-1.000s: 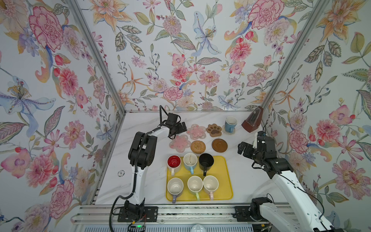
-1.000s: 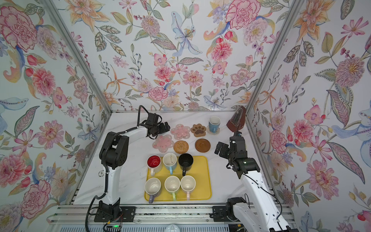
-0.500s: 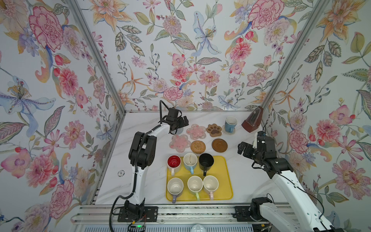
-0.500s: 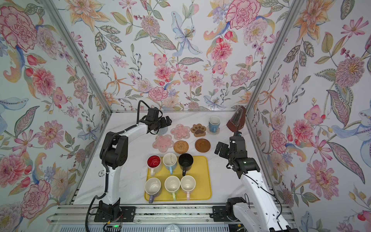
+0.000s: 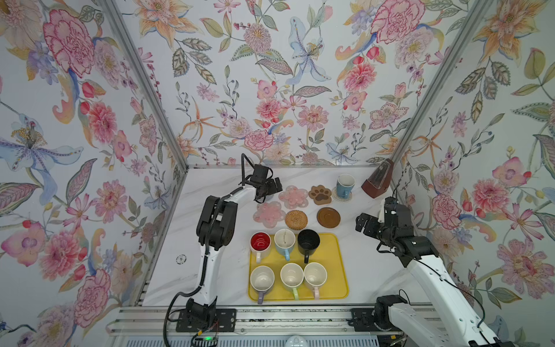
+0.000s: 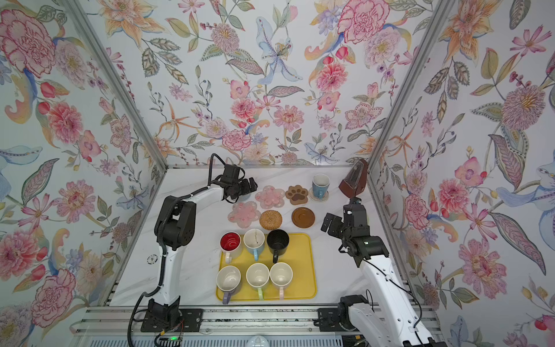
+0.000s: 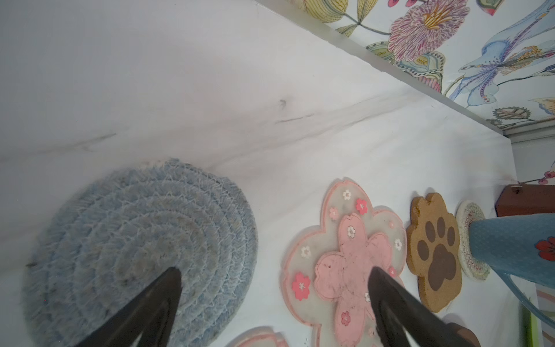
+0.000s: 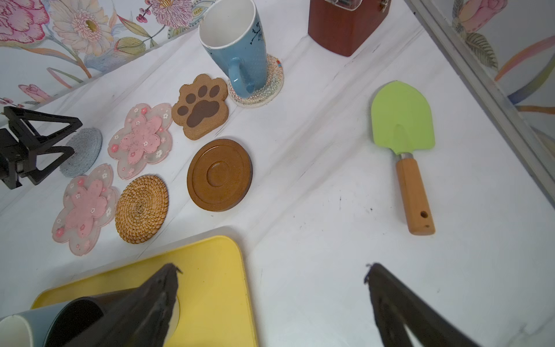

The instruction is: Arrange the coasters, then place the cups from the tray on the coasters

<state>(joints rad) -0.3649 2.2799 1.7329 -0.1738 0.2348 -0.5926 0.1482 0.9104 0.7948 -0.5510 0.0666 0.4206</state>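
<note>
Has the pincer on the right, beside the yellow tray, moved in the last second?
No. The right pincer sits open at the same spot right of the dark wooden disc coaster as before.

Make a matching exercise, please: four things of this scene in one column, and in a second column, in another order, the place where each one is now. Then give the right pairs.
Column A
1. blue mug
2. black mug
3. grey woven coaster
4. green spatula

Column B
a. on the yellow tray
b. on the beige woven coaster
c. partly under the open left gripper
d. on the bare table, apart from all coasters

Pairs: 1-b, 2-a, 3-c, 4-d
</note>
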